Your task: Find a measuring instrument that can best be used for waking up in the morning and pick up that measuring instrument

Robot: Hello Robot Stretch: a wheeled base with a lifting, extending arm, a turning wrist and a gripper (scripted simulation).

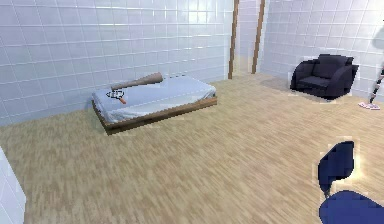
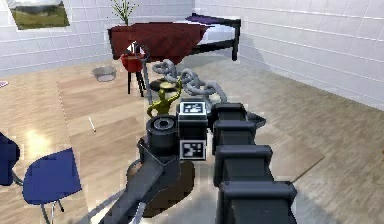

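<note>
In the arm side view my arm rises as a dark bar from the bottom edge, with two white marker squares at its far end. Left of them sits the gripper. A small yellow-gold thing and a grey chain-like sculpture lie right at or behind its far end, so I cannot tell whether it holds anything. Farther out, a red stool carries a small pale and red thing too small to name.
A bed with a dark red blanket, a plant and a wall picture stand far out. A blue chair is at the lower left. Ahead lie a low bed with a bat, and a dark armchair.
</note>
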